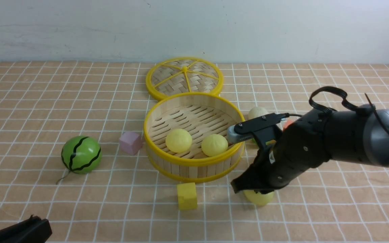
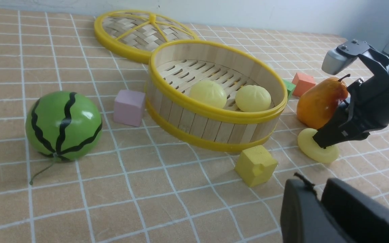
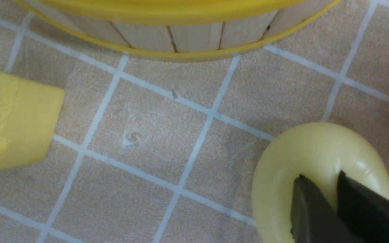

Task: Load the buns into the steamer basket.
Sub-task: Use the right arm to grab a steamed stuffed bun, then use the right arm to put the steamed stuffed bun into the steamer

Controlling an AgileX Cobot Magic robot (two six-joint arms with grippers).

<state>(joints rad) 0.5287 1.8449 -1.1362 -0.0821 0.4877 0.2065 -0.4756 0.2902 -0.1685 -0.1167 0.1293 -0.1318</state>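
Front view | 2 buns (image 1: 178, 140) in steamer basket (image 1: 194, 161) | right gripper (image 3: 320, 177) pinching 3rd bun (image 3: 302, 148) | left gripper (image 2: 316, 189) state unclear

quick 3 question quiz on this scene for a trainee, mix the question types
1. How many buns lie inside the basket?
2. True or false: the lid sits on top of the basket.
3. The right gripper is pinching which thing? A: cube. B: third bun, on the table. C: pear.

Key: 1: two. 2: false, it lies flat on the table behind the basket. 3: B.
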